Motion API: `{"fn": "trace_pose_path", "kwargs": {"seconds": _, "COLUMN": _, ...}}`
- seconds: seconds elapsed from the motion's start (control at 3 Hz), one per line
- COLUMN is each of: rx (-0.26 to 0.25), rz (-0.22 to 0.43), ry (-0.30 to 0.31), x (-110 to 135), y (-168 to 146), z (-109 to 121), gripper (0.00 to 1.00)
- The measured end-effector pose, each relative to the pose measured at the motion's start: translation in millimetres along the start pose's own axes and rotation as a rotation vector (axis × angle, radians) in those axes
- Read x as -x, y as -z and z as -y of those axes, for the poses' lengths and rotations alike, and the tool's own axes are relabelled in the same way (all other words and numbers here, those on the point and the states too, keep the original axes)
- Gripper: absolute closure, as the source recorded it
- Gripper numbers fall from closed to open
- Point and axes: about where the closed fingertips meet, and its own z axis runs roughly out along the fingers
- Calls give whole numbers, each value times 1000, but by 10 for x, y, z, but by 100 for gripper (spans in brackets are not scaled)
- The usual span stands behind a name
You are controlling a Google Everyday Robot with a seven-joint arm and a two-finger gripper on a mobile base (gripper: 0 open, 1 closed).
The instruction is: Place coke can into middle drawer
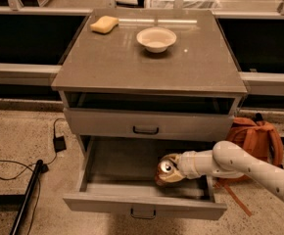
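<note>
Camera view: gripper [167,170] fingers [171,178] clamp the coke can [165,167] inside the open middle drawer's [142,207] right half.

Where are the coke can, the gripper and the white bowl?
coke can [165,167]: camera view, on its silver top.
gripper [171,174]: camera view, midway in its grip on the coke can, inside the open middle drawer [107,202].
white bowl [156,39]: camera view, on its inner hollow.

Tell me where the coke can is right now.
In the camera view, the coke can is inside the open middle drawer, right of centre, held by the gripper reaching in.
</note>
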Motion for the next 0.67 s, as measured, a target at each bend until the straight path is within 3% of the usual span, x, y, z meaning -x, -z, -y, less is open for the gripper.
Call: {"fn": "trace_pose_path", "kwargs": {"seconds": 0.67, "rx": 21, "rz": 34, "ry": -13, "x": 19, "y": -7, "z": -58, "gripper": 59}}
